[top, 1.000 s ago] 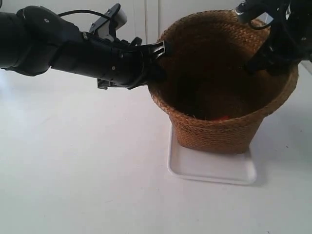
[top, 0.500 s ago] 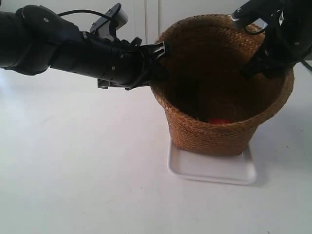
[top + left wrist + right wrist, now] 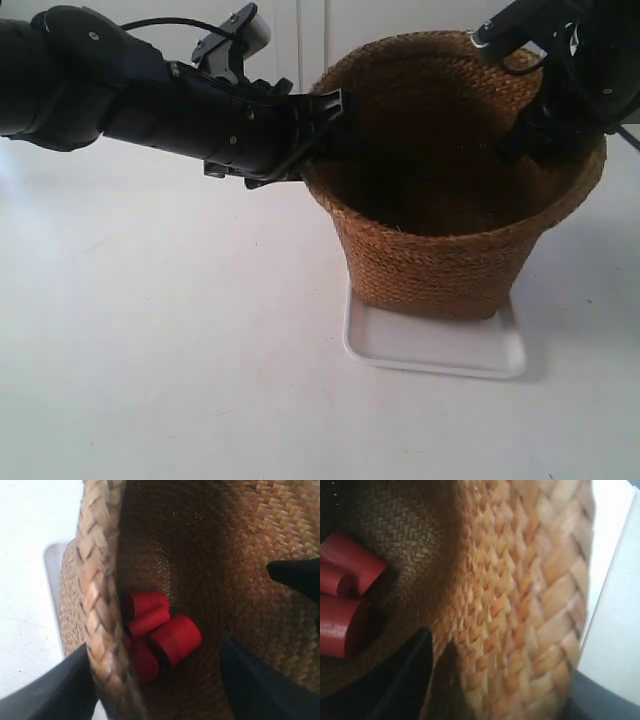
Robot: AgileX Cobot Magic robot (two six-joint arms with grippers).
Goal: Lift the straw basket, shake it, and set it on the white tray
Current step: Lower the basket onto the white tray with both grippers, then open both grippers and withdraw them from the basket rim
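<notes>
On the desk [image 3: 150, 350], exterior view: we see the straw basket [image 3: 440, 250] tipped toward the camera on the white tray [image 3: 440, 352], whose rim shows at the basket's 6 o'clock. The arm at the exterior view's left [image 3: 140, 95] meets the basket's rim at 9 o'clock. The arm at the exterior view's right [image 3: 585, 70] meets it near 2 o'clock. We cannot judge either jaw opening from here.

Left wrist view: the left tool [image 3: 154, 645] straddles the basket's braided rim. Its outer finger [image 3: 50, 690] lies against the outside of the rim, while the inner finger [image 3: 265, 690] stands apart from the wall, so we read the jaws as wide. Red cylinders [image 3: 170, 637] lie heaped on the basket floor, and a strip of the tray shows just beside the basket.

Right wrist view: the right tool [image 3: 500, 655] straddles the basket wall. One finger [image 3: 395, 680] is inside and the other is outside. The cylinders lie inside the basket, near the inner finger.
</notes>
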